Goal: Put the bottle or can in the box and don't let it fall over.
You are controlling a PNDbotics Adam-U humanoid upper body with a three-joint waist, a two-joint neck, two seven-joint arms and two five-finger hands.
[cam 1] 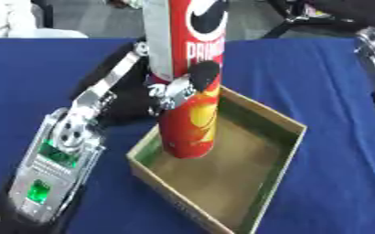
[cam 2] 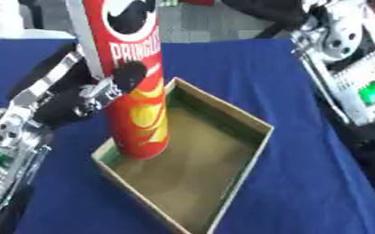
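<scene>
Curled around the tall red Pringles can (cam 1: 189, 68), the left hand (cam 1: 171, 89) has its dark thumb across the can's front. That can is held upright in the air with its base above the shallow cardboard box (cam 1: 279, 151), at the box's near-left corner, on the blue table (cam 1: 318, 68). High at the right edge, the right arm (cam 2: 347, 55) shows; its hand is partly in sight.

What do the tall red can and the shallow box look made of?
The tall red printed can looks like glossy paperboard, with sheen down its side; the material is uncertain. The shallow brown open box looks like matte cardboard: thin walls, dull tan floor, greenish inner faces.
</scene>
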